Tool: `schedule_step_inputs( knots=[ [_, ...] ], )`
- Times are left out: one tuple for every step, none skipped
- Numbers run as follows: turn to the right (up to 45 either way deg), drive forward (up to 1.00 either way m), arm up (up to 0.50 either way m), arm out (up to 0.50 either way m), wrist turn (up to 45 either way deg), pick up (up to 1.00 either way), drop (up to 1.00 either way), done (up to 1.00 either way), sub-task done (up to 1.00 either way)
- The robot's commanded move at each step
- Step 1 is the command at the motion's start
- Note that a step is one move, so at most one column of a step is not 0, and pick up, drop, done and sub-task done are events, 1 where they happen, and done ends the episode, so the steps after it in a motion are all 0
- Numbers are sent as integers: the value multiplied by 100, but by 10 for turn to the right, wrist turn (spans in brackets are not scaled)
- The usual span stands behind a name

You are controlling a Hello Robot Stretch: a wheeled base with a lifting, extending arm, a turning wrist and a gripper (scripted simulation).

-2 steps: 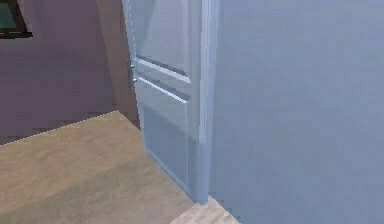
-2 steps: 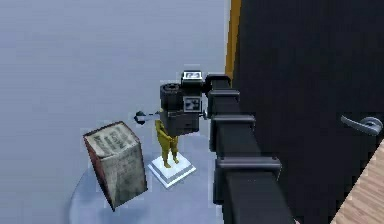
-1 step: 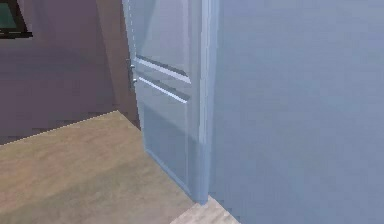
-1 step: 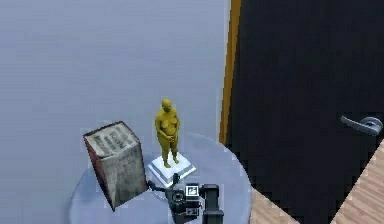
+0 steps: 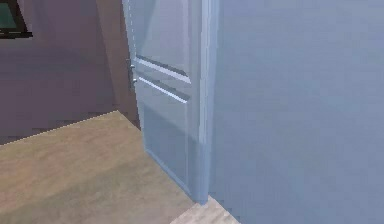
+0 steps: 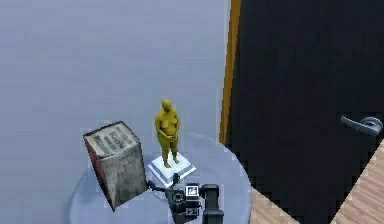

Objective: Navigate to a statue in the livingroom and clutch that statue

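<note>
A golden statue [image 6: 168,130] of a standing figure rises upright on a white base on a small round grey table [image 6: 232,175] in the arm side view. The gripper [image 6: 181,203] is a dark body at the table's near edge, just below the statue's base. A white marker square sits on it. The statue stands on the table right behind the gripper, so I cannot tell whether the gripper holds anything.
A grey speckled box [image 6: 117,162] stands on the table left of the statue. Right of the table is a dark door [image 6: 310,100] with a lever handle [image 6: 361,124] and an orange frame. In the forward view a pale blue door [image 5: 170,90] stands ajar beside a blue wall [image 5: 300,110], with wooden floor [image 5: 70,170] at the left.
</note>
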Motion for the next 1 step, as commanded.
schedule_step_inputs(
  knots=[
    [0, 0, 10, 0, 0, 0, 0, 0, 0]
  ],
)
